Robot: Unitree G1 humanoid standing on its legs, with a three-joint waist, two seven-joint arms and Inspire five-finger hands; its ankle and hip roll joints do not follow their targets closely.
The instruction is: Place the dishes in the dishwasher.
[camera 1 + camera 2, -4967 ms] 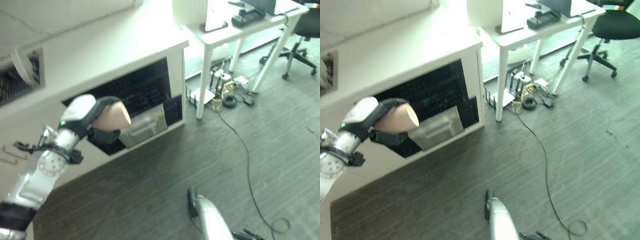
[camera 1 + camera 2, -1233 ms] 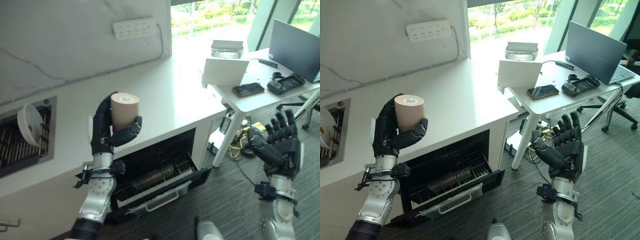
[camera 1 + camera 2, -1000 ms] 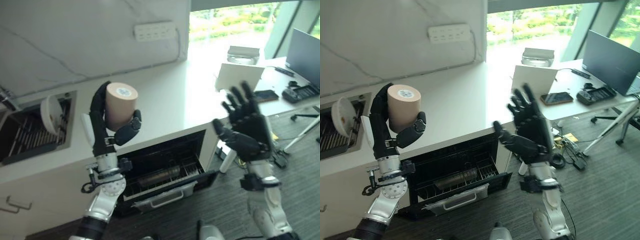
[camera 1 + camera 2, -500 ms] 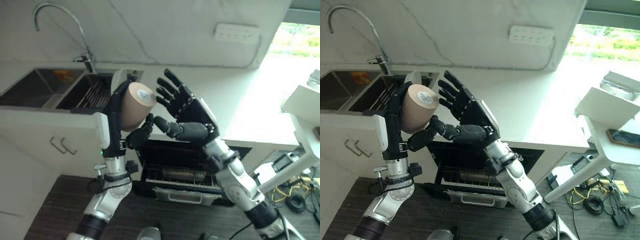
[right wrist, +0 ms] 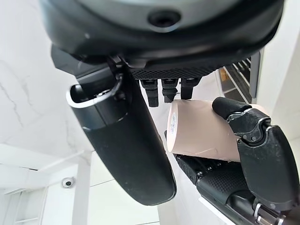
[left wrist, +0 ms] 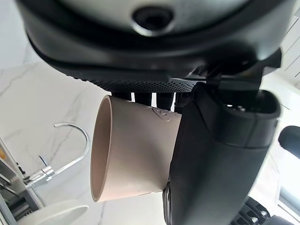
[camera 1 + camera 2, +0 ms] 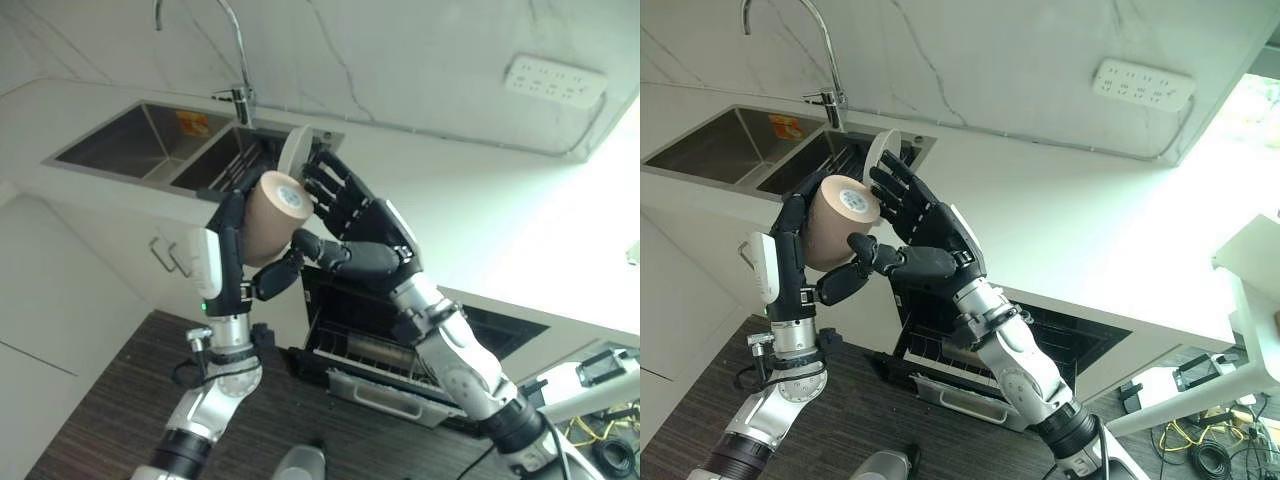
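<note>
Presently, a tan cup (image 7: 840,232) was held tipped over, base up, in the left hand (image 7: 790,262), fingers and thumb curled round it. The right hand (image 7: 925,240) was spread open just beside the cup. A white plate (image 7: 293,153) was racked behind the hands; the open dishwasher (image 7: 980,355) lay below them.

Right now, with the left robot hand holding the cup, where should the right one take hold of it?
Probably the free end of the cup, nearest the right robot hand, coming from the robot's right. The left robot hand already wraps the body, and the cup is tilted with that flat end facing the open fingers.
</note>
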